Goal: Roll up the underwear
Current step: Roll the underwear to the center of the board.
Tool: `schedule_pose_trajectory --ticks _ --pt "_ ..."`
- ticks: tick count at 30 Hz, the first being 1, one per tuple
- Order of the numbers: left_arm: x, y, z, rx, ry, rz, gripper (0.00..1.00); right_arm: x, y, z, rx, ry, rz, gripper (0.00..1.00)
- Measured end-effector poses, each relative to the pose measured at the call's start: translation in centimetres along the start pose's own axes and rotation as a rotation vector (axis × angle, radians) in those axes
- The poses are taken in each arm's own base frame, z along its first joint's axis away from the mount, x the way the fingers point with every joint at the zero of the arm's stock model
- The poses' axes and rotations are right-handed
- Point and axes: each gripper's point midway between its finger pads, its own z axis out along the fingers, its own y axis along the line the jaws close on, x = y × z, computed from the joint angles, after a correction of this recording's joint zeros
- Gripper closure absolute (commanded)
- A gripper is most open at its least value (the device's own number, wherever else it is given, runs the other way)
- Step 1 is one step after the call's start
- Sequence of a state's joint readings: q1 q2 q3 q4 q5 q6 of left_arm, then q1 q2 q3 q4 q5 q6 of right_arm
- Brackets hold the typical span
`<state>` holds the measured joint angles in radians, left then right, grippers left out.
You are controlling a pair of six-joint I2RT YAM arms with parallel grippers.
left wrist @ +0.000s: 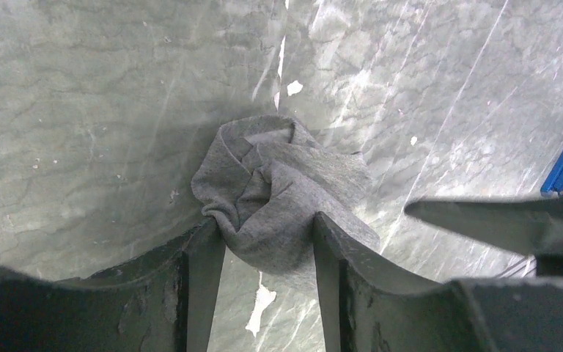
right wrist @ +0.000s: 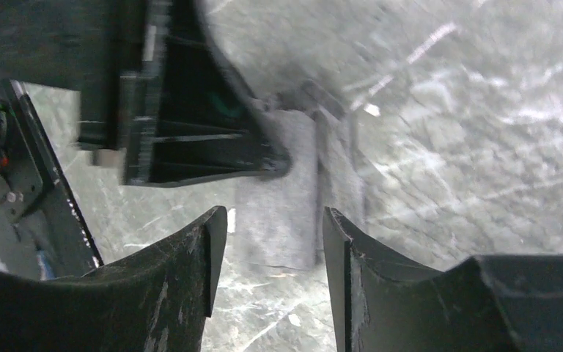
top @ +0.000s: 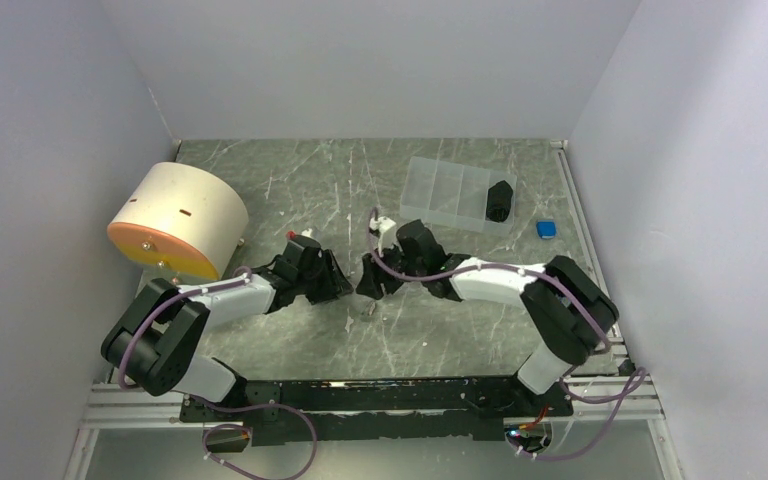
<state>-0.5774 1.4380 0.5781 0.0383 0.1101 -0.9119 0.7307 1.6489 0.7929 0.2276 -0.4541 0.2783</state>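
Cream drum [top: 182,215] on its side, clear divided box [top: 440,190], black item [top: 500,200], blue block [top: 546,229]

The left arm [top: 222,296] and right arm [top: 490,280] match: smooth white shells on the long links, bulky black housings at the joints. Thin lilac cables [top: 312,440] loop from joint to joint along each arm and trail below the black base rail [top: 380,392]. The fingers [left wrist: 198,286] are matte black wedges, flat-faced inside, their edges scuffed grey.
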Motion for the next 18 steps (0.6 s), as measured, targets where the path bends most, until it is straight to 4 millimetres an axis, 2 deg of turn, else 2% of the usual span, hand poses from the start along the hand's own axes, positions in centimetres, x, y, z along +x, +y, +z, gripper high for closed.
schedule_pose_trajectory --ticks 4,7,10,14,18 --pt "0.0 0.1 0.0 -0.003 -0.001 0.000 0.49 -0.8 2.6 0.1 0.073 -0.035 -0.206 0.45" --pt "0.0 0.0 0.0 -0.003 -0.001 -0.003 0.49 0.2 3.9 0.7 0.097 -0.015 -0.304 0.45" --pt "0.0 0.0 0.0 -0.003 -0.001 -0.009 0.49 1.5 3.7 1.3 0.136 0.020 -0.360 0.47" --pt "0.0 0.0 0.0 -0.004 0.000 -0.011 0.47 3.2 2.7 2.6 0.192 0.076 -0.420 0.61" --pt "0.0 0.0 0.0 -0.003 -0.001 -0.018 0.37 2.8 2.0 3.1 0.239 0.077 -0.444 0.79"
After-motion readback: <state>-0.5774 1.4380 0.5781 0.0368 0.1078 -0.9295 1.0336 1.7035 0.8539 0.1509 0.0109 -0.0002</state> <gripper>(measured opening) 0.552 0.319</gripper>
